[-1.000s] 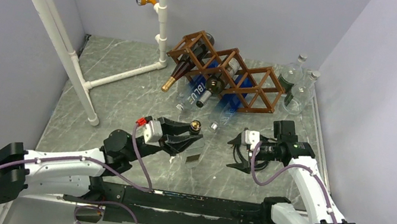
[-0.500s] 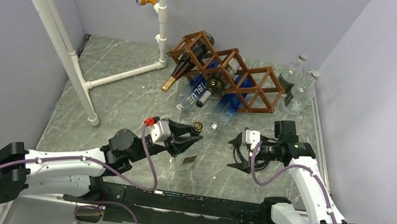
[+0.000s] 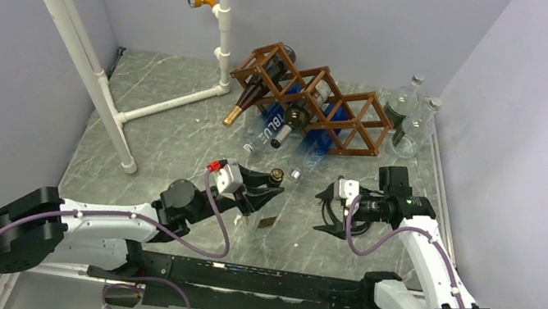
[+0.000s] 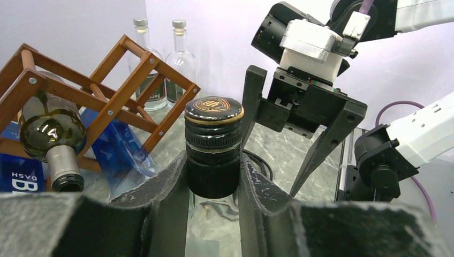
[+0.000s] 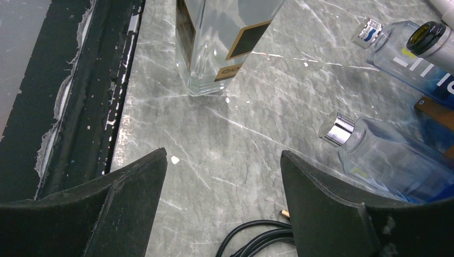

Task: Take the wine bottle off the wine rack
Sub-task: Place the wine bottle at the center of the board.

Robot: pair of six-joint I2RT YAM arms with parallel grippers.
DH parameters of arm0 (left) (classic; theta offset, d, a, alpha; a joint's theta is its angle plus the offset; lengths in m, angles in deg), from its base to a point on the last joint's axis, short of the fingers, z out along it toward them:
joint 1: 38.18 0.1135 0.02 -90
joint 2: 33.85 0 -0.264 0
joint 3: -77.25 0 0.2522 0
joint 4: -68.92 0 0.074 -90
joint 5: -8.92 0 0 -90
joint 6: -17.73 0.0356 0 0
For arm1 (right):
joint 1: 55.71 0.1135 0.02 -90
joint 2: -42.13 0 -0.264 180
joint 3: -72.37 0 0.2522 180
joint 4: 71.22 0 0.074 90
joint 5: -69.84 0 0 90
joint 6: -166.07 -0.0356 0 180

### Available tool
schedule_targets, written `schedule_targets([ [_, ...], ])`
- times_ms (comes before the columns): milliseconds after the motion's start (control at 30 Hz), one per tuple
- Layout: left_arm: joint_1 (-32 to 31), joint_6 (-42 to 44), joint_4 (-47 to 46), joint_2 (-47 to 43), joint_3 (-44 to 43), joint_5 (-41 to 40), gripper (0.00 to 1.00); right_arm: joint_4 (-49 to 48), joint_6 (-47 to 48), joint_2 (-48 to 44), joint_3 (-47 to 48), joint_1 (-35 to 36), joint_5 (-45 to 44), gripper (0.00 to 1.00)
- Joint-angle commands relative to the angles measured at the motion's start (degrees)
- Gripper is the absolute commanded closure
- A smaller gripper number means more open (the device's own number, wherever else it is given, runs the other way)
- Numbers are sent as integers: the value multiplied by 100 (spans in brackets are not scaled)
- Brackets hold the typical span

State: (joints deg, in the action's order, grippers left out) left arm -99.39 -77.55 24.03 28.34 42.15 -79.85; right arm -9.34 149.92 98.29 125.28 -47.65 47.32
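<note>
Broadly, one grey marble table [image 3: 164, 145] carries one wine rack [image 3: 308, 102], with one white pipe stand [image 3: 100, 77] rising to the rack's left. Four bottles lie in the rack with their necks out front: a gold-foiled dark bottle [image 3: 237, 109], a blue bottle [image 3: 266, 130] lettered "BLU", a silver-necked dark bottle [image 3: 284, 133] and a pale blue bottle [image 3: 306, 158]. A blue label under the rack reads "DASH". Two clear bottles [image 4: 160, 69] stand just right of the rack. One wine bottle [image 3: 264, 223], clear and square-sided, stands off the rack, in front of it. The left gripper [image 3: 265, 190] is clamped on its neck below the black cap [image 4: 214, 110], whose gold crest is unreadable. In front of the rack's right end, the right gripper [image 3: 324, 212] has its jaws apart, holding nothing
</note>
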Motion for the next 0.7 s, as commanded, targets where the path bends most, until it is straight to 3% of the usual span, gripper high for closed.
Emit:
schedule_targets([
  [0, 52, -278, -1549, 41, -117, 32, 100, -39, 41, -94, 147, -23, 107, 20],
  [500, 170, -659, -1860, 622, -72, 245, 100, -48, 28, -96, 142, -24, 87, 19],
  [667, 171, -707, -1831, 681, -37, 290, 91, -33, 35, -88, 145, -23, 96, 19],
])
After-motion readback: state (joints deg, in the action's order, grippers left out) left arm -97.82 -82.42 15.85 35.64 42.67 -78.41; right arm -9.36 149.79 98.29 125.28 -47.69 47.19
